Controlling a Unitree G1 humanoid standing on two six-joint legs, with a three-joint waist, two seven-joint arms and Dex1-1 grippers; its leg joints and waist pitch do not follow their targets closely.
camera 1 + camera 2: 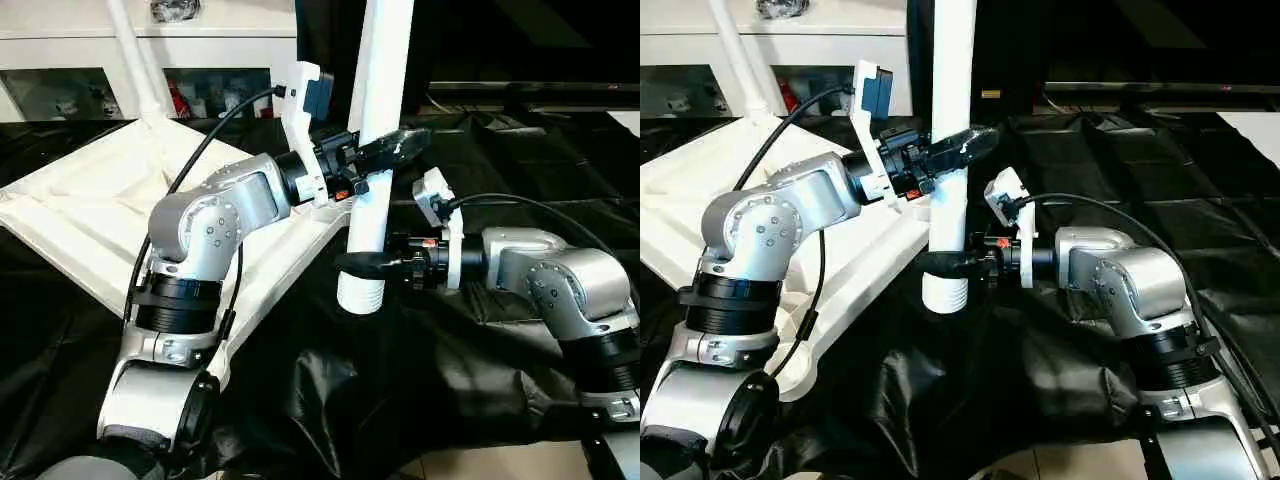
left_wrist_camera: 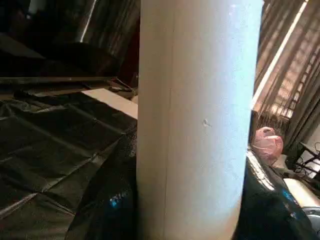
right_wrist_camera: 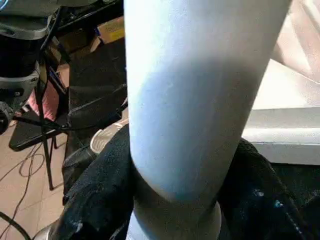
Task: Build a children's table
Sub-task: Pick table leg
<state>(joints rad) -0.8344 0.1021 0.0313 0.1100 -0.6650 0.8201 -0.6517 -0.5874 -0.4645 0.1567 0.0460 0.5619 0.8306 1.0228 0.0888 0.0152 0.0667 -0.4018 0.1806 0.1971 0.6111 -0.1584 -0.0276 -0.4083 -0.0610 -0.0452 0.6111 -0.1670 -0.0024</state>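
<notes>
The white tabletop (image 1: 80, 215) lies underside up and tilted on black sheeting at the left. One white leg (image 1: 135, 60) stands in its far corner socket. A second leg (image 1: 378, 100) hangs upright over the tabletop's near right edge, its ribbed lower end (image 1: 361, 295) free in the air. My left gripper (image 1: 385, 150) is shut on this leg at mid-height. My right gripper (image 1: 365, 265) clasps it just above the ribbed end. In the wrist views the leg (image 2: 195, 120) (image 3: 190, 100) sits tight between dark fingers.
Black plastic sheeting (image 1: 400, 380) covers the work surface and folds up in front. A white glass-door cabinet (image 1: 200, 60) stands behind the tabletop. A black cable (image 1: 200, 150) loops over my left forearm.
</notes>
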